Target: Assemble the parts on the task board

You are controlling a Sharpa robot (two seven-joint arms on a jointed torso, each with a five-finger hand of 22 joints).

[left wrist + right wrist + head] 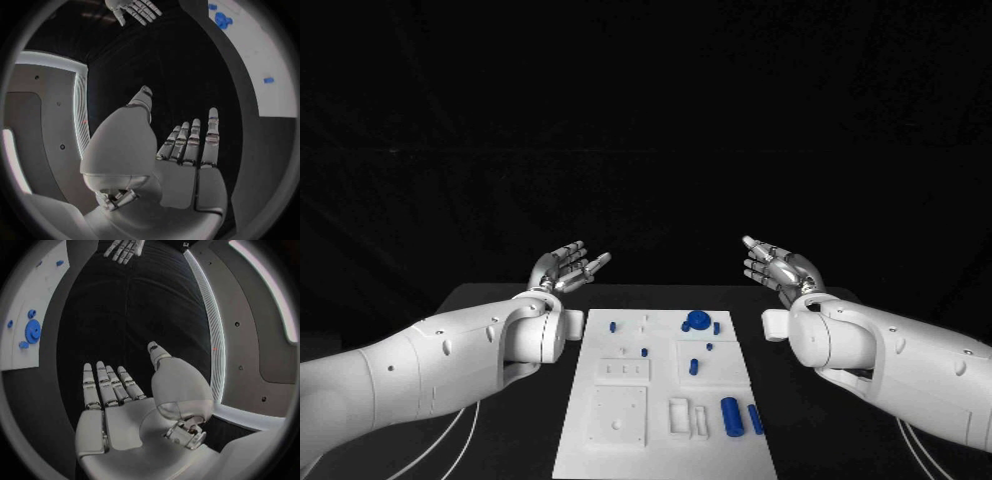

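The white task board (625, 445) lies in the middle of the black table. Blue parts sit on it: a round piece (698, 320) near its far edge, a small peg (694, 367) mid-board, and two cylinders lying flat at the near right. My left hand (570, 267) is raised beyond the board's far left corner, fingers spread, holding nothing. My right hand (776, 264) hovers beyond the far right corner, likewise open and empty. The left wrist view shows the flat left palm (181, 160) and the board (262, 65); the right wrist view shows the right palm (119, 405) and the round blue piece (32, 331).
The black table (798, 440) extends on both sides of the board. Recessed white fixtures (620, 415) occupy the board's near left. Thin white cables (459, 435) run beside my left arm. A dark backdrop stands behind the table.
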